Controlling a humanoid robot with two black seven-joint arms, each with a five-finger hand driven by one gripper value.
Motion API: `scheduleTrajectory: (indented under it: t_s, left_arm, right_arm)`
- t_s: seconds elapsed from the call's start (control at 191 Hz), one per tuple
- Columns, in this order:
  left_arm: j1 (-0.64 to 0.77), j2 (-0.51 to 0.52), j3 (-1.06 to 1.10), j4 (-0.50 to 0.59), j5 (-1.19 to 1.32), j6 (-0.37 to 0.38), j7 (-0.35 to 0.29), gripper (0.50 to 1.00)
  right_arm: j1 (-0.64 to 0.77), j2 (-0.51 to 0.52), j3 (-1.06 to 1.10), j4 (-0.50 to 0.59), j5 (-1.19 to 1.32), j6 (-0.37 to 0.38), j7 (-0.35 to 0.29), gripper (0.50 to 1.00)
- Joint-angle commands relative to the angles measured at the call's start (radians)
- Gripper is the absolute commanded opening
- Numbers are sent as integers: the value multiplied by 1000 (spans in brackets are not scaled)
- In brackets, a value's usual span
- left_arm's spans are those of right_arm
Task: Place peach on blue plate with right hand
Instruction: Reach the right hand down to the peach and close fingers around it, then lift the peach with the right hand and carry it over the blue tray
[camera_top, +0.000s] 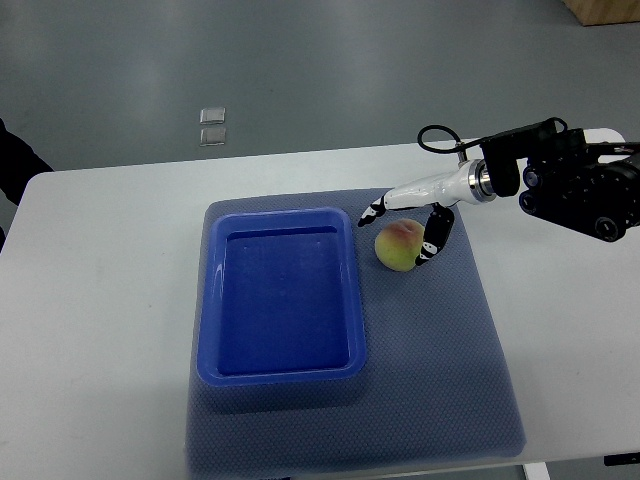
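Desk (90, 300): white, spanning the whole width of the top view, with grey floor beyond its far edge.
Mat (450, 370): blue-grey, textured, lying flat on the middle of the desk under the other things.
Blue plate (205, 300): a deep rectangular tray-like dish with rounded corners, resting on the left half of the mat, nothing inside it.
Peach (398, 246): yellow-green with a reddish blush on top, sitting on the mat just right of the plate's far right corner, apart from its rim.
Right hand (402, 232): reaching in from the right edge on a black arm with a looped cable; white palm above the fruit, fingers spread wide, one dark finger (371, 212) pointing left toward the plate's corner, another (434, 238) curving down against the peach's right side. The fruit rests on the mat, not lifted.
Floor: two small clear squares (212, 126) lie beyond the desk's far edge.
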Motion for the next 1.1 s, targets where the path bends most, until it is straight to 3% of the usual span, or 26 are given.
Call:
scheduleTrajectory:
  t_s: [0.0,0.288,0.387,0.439,0.445,0.487,0.539,0.544,0.643,0.811,1.093]
  left_arm:
    - [0,0,0,0,0,0,0,1000]
    - [0,0,0,2,0,0,0,1000]
    - [0,0,0,0,0,0,0,1000]
    - [0,0,0,0,0,0,0,1000]
    - [0,0,0,0,0,0,0,1000]
    - [0,0,0,0,0,0,0,1000]
    - [0,0,0,0,0,0,0,1000]
    - [0,0,0,0,0,0,0,1000]
    - [0,0,0,2,0,0,0,1000]
    - [0,0,0,3,0,0,0,1000]
    - [0,0,0,9,0,0,0,1000]
  right_arm:
    - [0,1,-11,-4,-4,-10,0,909]
    - [-8,24,-48,-13,-19,-48,0,889]
    - [-8,30,-50,-33,-17,-63,0,817]
    - [-8,30,-50,-33,-17,-63,0,817]
    - [-9,38,-50,-33,-19,-72,0,795]
    - [-11,41,-51,-35,-17,-76,0,756]
    - [-11,41,-51,-35,-17,-76,0,756]
    - [-14,41,-57,-35,-17,-77,0,726]
    - [-14,39,-57,-44,-17,-79,0,666]
    - [4,25,-39,-42,0,-91,0,660]
    - [176,59,6,-36,67,-79,9,670]
